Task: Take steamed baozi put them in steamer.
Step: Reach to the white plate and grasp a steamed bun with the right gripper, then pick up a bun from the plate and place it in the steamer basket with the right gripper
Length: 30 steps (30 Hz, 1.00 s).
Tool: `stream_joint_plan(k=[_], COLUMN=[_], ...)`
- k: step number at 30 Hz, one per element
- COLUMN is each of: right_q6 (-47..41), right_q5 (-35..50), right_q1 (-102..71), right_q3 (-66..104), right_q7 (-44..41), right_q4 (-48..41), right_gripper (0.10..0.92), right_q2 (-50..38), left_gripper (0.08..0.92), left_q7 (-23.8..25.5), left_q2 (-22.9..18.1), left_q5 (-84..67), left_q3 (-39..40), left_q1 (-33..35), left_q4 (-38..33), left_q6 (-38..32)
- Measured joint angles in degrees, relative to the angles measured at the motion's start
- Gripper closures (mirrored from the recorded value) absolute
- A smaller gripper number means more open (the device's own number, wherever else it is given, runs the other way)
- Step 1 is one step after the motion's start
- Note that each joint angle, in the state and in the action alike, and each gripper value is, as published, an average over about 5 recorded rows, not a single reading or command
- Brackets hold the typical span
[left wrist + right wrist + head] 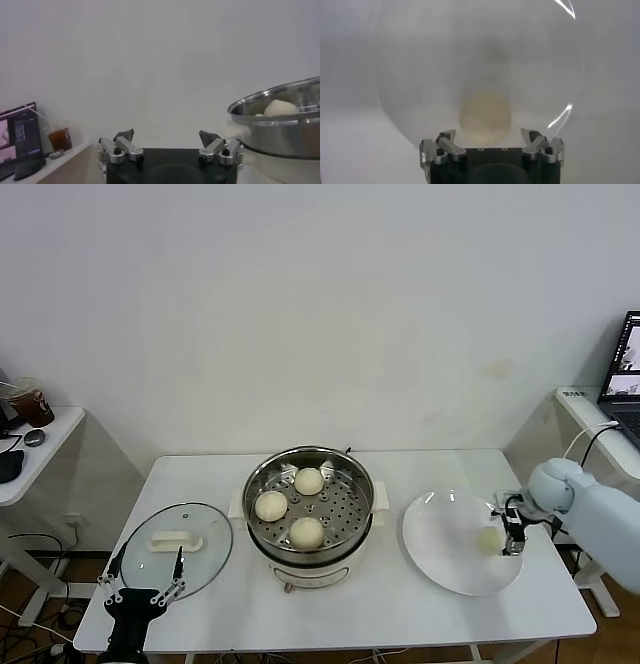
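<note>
The steamer (352, 484), a shiny steel pot on a white base, stands mid-table with three cream-white baozi on its perforated tray: one at the back (309, 480), one at the left (271, 505) and one at the front (306, 532). A fourth baozi (490, 538) lies on the white plate (440, 534) at the right. My right gripper (512, 531) is low over the plate's right side, right next to that baozi. In the right wrist view the gripper (491, 137) is open, with the baozi (485, 116) just ahead between the fingertips. My left gripper (141, 582) is open and empty at the table's front left.
A round glass lid (178, 547) with a white handle lies left of the steamer, just beyond my left gripper. The left wrist view shows the steamer wall (280, 131) off to one side. A side table with a cup (30, 402) stands far left, and a laptop (625, 374) far right.
</note>
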Motion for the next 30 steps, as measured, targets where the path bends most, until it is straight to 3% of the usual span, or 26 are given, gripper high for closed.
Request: stream_joint_plan(k=[11, 21, 30], right_q6=[-1.1, -3.9, -10.1], right_q5=[-0.1, 5.3, 18.3], right_q1=[0.6, 8.6, 29.4], right_q3=[-0.6, -7.4, -22.5], right_q7=[-1.1, -2.0, -0.8], right_q4=[-0.9, 3.6, 12.3], right_gripper=[0.424, 0.458, 0.482], right_q2=[1.5, -1.0, 0.0], left_gripper=[0.177, 0.177, 0.177], left_q7=[0.0, 0.0, 0.0], left_q2=[0.0, 0.6, 1.4], left_q5=[0.0, -0.2, -0.3], left_q3=[0.0, 0.3, 1.6], left_q1=[0.0, -0.6, -2.0], left_q4=[-0.1, -0.6, -0.3], left_q6=[0.0, 0.0, 0.0])
